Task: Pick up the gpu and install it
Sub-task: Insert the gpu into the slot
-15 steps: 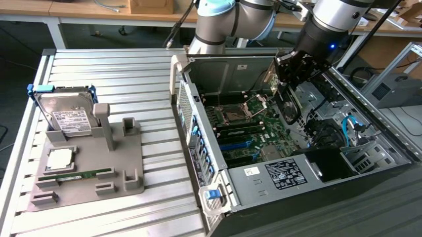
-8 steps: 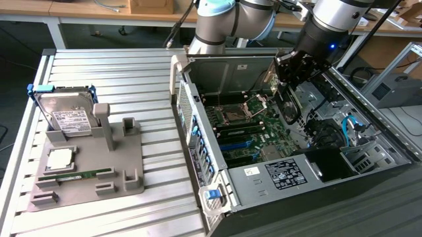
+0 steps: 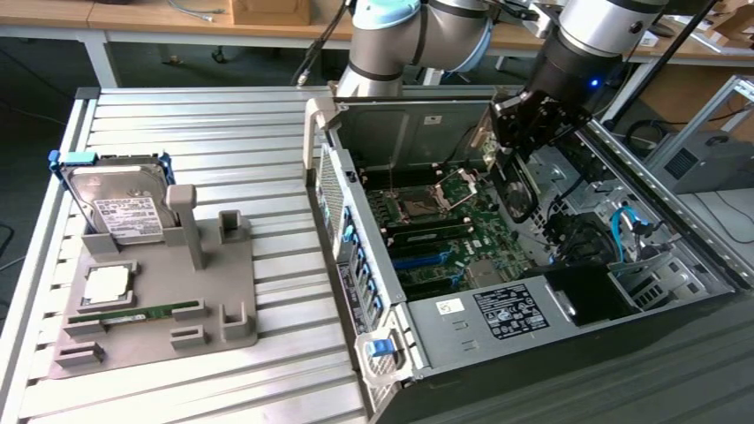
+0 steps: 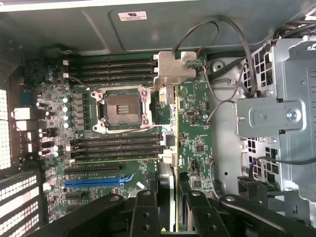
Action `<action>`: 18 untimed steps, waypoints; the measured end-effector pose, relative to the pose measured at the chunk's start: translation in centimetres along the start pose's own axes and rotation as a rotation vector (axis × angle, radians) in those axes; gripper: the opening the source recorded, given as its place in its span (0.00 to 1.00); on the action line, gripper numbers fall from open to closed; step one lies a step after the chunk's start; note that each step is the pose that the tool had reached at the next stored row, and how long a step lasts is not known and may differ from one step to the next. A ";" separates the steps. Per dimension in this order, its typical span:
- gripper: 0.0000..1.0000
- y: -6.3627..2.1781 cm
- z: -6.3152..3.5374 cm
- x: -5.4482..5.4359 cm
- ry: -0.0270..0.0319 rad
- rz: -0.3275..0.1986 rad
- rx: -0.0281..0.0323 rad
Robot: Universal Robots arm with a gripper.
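End effector (image 3: 522,146) of the single arm is closed on the gpu (image 3: 518,190), a thin flat card with a dark face, a green circuit-board back and a silver metal bracket (image 4: 174,69) at one end. In the wrist view its black fingers (image 4: 147,212) clamp the card by its two faces.

Position: the card hangs inside the open dark desktop computer case (image 3: 689,234), above the green motherboard (image 3: 442,234) and, as far as I can judge, clear of it.

Long axis: roughly level beneath the end effector, bracket end farthest.

The blue expansion slot (image 4: 94,180) lies off to one side of the card, toward the exterior view's left. Its length appears to run across the card's edge, not along it.

Obstructions: black cables (image 4: 217,34) loop close around the bracket. A silver perforated drive cage (image 4: 276,116) stands on the green-back side. The square empty processor socket (image 4: 122,106) lies on the dark-face side.

Well apart, on the slatted metal worktop (image 3: 224,132), a grey holder (image 3: 224,296) carries a silver hard drive (image 3: 118,208) and a narrow green memory stick (image 3: 136,314).
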State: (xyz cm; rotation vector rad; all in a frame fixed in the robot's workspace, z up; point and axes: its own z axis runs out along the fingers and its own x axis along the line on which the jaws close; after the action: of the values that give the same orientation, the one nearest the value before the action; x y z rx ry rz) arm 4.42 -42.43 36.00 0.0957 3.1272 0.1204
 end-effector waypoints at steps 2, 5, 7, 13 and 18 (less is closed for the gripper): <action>0.27 0.00 0.00 0.0 0.0009 -0.012 -0.0002; 0.27 0.00 0.00 0.0 0.0023 -0.031 -0.0003; 0.27 0.00 0.00 0.0 0.0034 -0.044 -0.0004; 0.27 0.00 0.00 0.0 0.0074 -0.095 -0.0008; 0.27 0.00 0.00 0.0 0.0110 -0.143 -0.0012</action>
State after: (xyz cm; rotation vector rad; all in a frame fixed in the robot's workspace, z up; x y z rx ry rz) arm 4.43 -42.43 36.00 -0.1284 3.1315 0.1216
